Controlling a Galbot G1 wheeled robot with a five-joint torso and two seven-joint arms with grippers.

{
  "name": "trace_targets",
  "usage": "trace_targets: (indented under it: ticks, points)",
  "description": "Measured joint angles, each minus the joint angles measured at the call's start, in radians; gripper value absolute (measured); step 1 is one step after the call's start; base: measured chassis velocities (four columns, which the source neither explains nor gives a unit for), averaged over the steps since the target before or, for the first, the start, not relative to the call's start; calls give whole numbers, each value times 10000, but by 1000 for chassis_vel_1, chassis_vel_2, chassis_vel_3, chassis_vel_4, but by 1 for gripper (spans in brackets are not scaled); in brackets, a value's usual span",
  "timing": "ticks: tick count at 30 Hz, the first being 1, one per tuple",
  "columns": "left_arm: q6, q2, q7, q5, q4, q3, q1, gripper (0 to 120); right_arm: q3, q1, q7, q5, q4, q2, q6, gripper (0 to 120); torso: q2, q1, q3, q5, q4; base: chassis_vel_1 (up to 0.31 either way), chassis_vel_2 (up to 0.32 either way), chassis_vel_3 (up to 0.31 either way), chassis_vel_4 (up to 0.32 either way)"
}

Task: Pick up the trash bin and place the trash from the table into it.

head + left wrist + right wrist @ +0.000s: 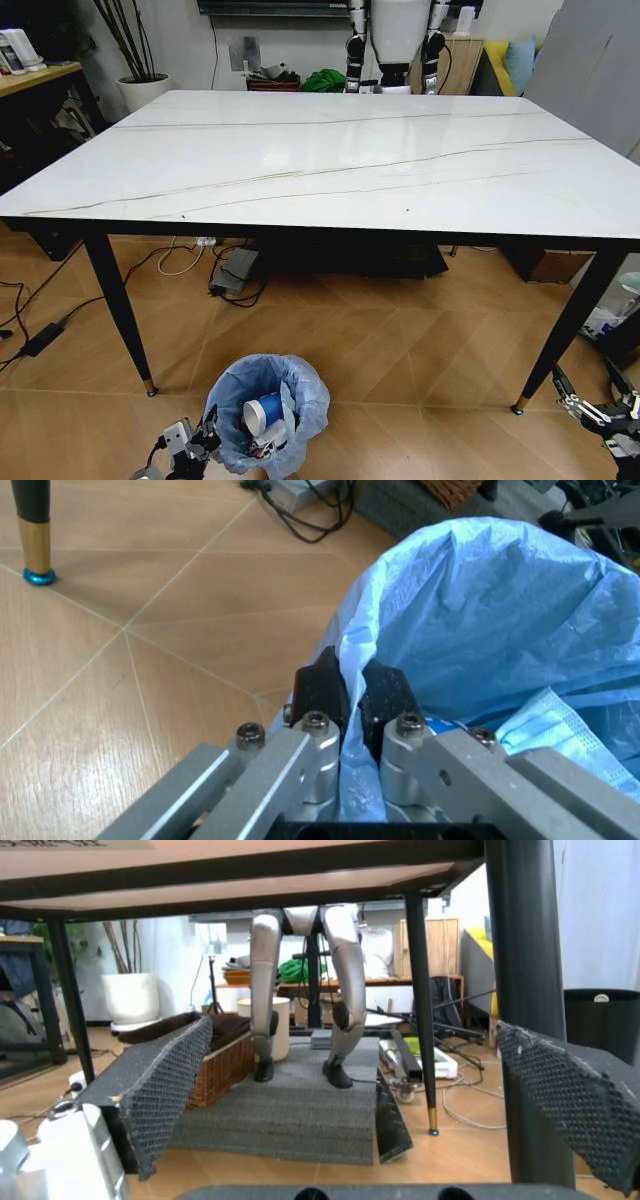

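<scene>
The trash bin, lined with a crinkly light-blue bag, sits low in front of the table, by the wooden floor. Trash lies inside it: a blue-white paper cup and some smaller bits. My left gripper is at the bin's left side. In the left wrist view its black fingertips are shut on the bag's rim. My right gripper hangs low at the right by a table leg, open, with its mesh pads wide apart and nothing between them.
Thin black table legs stand either side of the bin. Cables and a power strip lie under the table. Another robot stands behind it, with a wicker basket and a dark bin nearby.
</scene>
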Motion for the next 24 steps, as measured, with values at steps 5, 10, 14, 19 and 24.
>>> trace_targets:
  ticks: [5,10,14,19,24]
  points:
    - [-3,14,-10,-15,-1,-33,0,0,-12,9,0,-13,0,4,0,100,-152,-46,-104,0,0,0,0,0,0]
    - [-10,16,-103,-67,2,-75,-89,0,-18,8,-5,-16,-4,12,1,100,-354,-99,-256,1,0,0,0,0,0]
    - [-10,9,-128,-90,9,-78,-125,0,-18,-7,-36,-17,-4,21,5,100,-534,-151,-384,0,0,0,0,0,0]
    - [-10,-8,-127,-90,-9,-54,-80,0,-3,-28,-58,-13,-8,26,26,100,-728,-228,-501,0,0,0,0,0,0]
    - [-11,-7,-77,-85,-230,-46,27,0,0,-33,-68,-8,-1,35,30,100,-925,-276,-651,0,0,0,0,0,0]
